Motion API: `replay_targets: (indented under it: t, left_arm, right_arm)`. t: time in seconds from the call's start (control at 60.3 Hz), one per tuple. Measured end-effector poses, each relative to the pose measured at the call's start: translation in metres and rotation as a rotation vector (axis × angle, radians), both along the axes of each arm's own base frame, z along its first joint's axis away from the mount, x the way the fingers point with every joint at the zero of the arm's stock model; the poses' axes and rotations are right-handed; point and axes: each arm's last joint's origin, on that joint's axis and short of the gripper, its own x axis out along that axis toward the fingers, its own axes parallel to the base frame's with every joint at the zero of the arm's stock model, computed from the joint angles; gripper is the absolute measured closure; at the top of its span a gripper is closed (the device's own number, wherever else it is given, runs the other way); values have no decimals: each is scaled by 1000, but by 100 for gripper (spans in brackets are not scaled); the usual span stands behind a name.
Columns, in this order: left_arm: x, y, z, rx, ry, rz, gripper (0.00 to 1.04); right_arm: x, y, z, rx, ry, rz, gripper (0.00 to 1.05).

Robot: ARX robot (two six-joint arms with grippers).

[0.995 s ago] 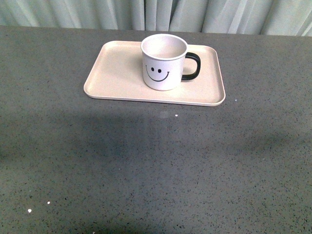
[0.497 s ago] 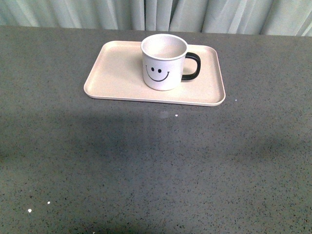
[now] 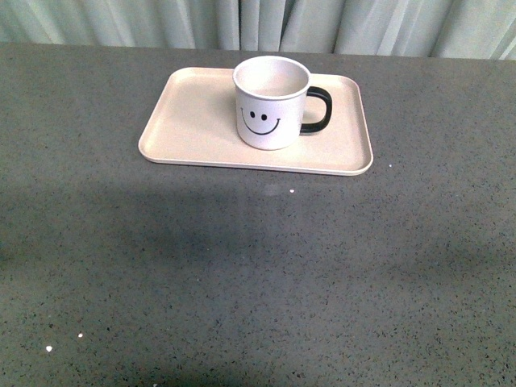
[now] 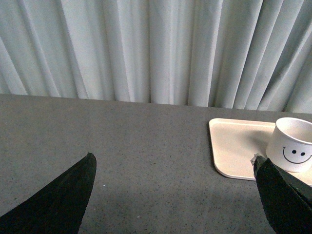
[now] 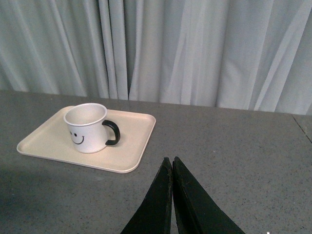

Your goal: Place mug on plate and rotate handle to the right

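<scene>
Desk [image 3: 258,266]: dark grey speckled top, few white flecks near front-left. Plate [image 3: 193,121] lies flat on it toward far edge, just before curtain.

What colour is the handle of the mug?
Black. The handle contrasts with the white mug, clearest in the front view.

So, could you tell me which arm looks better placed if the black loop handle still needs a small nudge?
Probably the right. The black loop handle of the white smiley mug on the pale pink tray faces the shut right gripper; the open left gripper sees only the mug's far side.
</scene>
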Motion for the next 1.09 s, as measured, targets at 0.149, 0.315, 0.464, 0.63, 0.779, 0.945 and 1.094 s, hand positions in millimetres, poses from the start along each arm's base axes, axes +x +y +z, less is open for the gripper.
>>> replay_targets:
  t: [0.149,0.315,0.464,0.63,0.779,0.945,1.094]
  left_arm:
    - [0,0,0,0,0,0,9]
    - [0,0,0,0,0,0,9]
    - [0,0,0,0,0,0,9]
    - [0,0,0,0,0,0,9]
    - [0,0,0,0,0,0,9]
    - [0,0,0,0,0,0,9]
    - [0,0,0,0,0,0,9]
  right_arm:
    - [0,0,0,0,-1,0,80]
    - [0,0,0,0,-1,0,53]
    - [0,0,0,0,-1,0,25]
    - [0,0,0,0,-1,0,10]
    - [0,0,0,0,-1,0,9]
    - [0,0,0,0,-1,0,9]
    - [0,0,0,0,-1,0,9]
